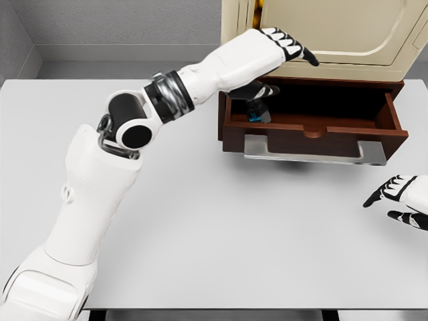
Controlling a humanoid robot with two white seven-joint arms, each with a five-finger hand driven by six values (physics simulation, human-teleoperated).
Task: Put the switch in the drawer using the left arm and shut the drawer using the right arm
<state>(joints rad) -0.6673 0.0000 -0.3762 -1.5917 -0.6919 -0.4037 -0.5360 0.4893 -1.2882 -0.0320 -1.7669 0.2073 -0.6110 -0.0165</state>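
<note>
The switch [258, 112], a small dark grey piece with a blue spot, sits inside the left end of the open brown drawer [314, 130]. My left hand [286, 56] hovers over that end of the drawer with its fingers stretched out and open. Its dark thumb [255, 91] hangs just above the switch, and I cannot tell whether they touch. My right hand [400, 202] rests low over the table at the right edge, in front of the drawer's right corner, with relaxed fingers holding nothing.
The drawer juts out of a beige cabinet [334, 33] at the back of the grey table [214, 227]. A metal handle [314, 151] runs along the drawer's front. My left forearm and elbow [134, 124] span the table's left half.
</note>
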